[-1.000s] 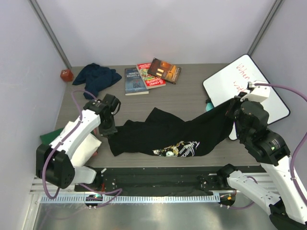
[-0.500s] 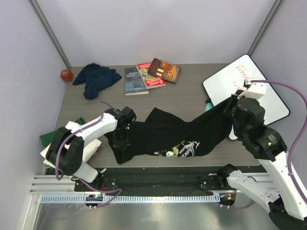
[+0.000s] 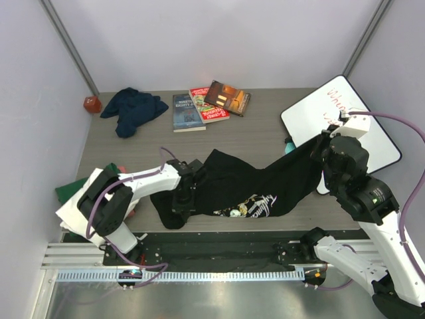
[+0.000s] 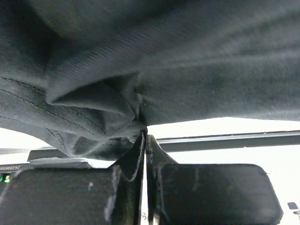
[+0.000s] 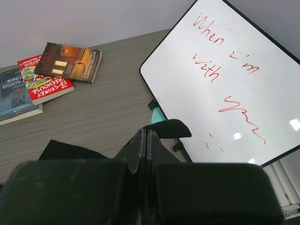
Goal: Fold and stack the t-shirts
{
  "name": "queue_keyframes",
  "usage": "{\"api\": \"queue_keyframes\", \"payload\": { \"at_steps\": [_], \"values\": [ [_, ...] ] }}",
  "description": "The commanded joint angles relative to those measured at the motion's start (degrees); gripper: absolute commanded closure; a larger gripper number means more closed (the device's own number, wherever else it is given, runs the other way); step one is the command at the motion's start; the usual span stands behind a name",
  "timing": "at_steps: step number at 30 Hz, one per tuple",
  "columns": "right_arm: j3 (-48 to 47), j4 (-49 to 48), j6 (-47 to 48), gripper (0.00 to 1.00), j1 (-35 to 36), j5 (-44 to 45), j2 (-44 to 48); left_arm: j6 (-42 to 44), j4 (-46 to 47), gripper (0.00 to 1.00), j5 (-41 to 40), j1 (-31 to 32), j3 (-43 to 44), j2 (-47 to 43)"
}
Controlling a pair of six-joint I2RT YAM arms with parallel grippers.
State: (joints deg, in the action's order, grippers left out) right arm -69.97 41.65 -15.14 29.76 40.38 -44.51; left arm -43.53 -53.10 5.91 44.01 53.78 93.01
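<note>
The black t-shirt [image 3: 259, 189] with its printed front stretches across the near half of the table. My left gripper [image 3: 184, 197] is shut on its bunched left edge, low over the table. In the left wrist view the gripper [image 4: 145, 138] pinches a fold of the dark cloth [image 4: 164, 56], which fills the frame above it. My right gripper [image 3: 325, 143] holds the shirt's right end lifted; its tips [image 5: 146, 133] are shut on a black flap [image 5: 171, 127]. A navy t-shirt [image 3: 133, 109] lies crumpled at the back left. Folded white [image 3: 68, 211] and green [image 3: 64, 193] shirts sit at the left edge, partly under my left arm.
Three books [image 3: 209, 103] lie at the back centre, also in the right wrist view [image 5: 70, 61]. A whiteboard [image 3: 345, 119] with red writing [image 5: 220, 84] lies at the right, a teal mat [image 5: 158, 114] peeking from under it. A red object [image 3: 91, 104] sits in the back left corner.
My left gripper has travelled right toward the table's middle, carrying a fold of the black shirt with it. The right gripper has stayed almost still, holding the other end.
</note>
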Motion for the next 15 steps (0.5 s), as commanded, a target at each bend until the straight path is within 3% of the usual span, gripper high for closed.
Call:
{"api": "queue_keyframes", "payload": {
  "at_steps": [1, 3, 8, 15],
  "values": [
    [-0.95, -2.71, 0.11, 0.99, -0.14, 0.93, 0.57, -2.09, -0.51, 1.0, -2.21, 1.25, 1.67, -0.46],
    [-0.86, -2.71, 0.19, 0.99, -0.05, 0.93, 0.74, -2.0, -2.43, 0.99, -4.85, 1.17, 3.16, -1.34],
    [-0.78, -2.71, 0.55, 0.99, -0.05, 1.37, 1.18, -2.09, -7.1, 0.68, -12.31, 0.82, 6.68, -2.92],
    [-0.69, -2.71, 0.72, 0.99, -0.05, 1.37, 1.45, -2.35, -8.78, 0.66, -14.61, -2.08, 6.96, -5.29]
  ]
}}
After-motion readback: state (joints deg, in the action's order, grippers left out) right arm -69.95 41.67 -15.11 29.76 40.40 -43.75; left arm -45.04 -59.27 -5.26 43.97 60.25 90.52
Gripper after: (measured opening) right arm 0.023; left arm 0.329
